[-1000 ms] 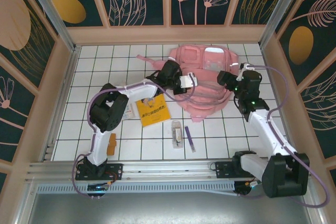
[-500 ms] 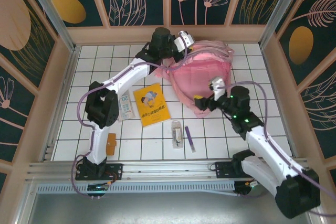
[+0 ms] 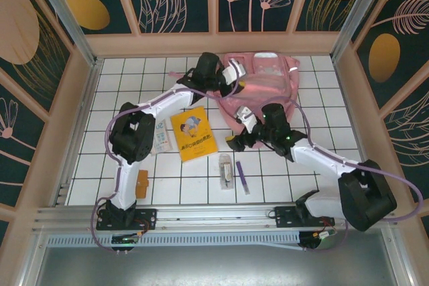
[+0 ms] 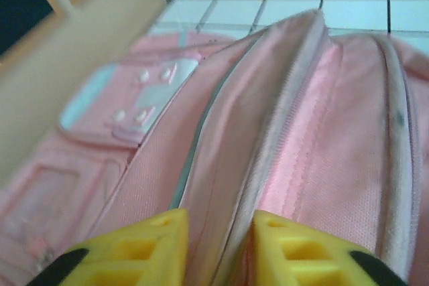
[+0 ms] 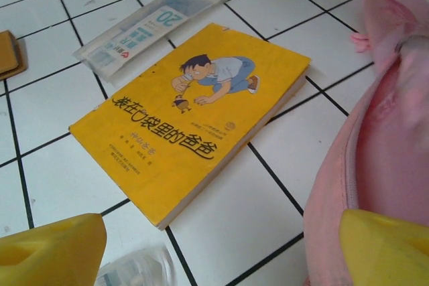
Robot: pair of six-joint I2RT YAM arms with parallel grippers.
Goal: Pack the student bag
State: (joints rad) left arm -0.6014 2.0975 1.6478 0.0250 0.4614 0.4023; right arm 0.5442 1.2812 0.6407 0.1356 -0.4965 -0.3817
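From above: lowered to the rear right of the tabletop (image 3: 87, 159) after hanging lifted a moment ago, the student bag (image 3: 271, 82). Left pincer (image 3: 238, 80) at its far-left rim. Right pincer (image 3: 234, 143) swung across beside the yellow book (image 3: 193, 133).

At the left wrist: just loosened, parted narrowly astride the bag's zip edge (image 4: 288, 98).

At the right wrist: spread wide, holding nothing, book straight ahead.

Likely meaning: opening readied, book next.

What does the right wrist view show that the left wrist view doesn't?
Right wrist: a yellow book lying flat, a clear packet beyond it. Left wrist: a zip seam running between the fingers of the left gripper, and a tan side wall. Both: the pink student bag, white tiles and yellow fingertips.
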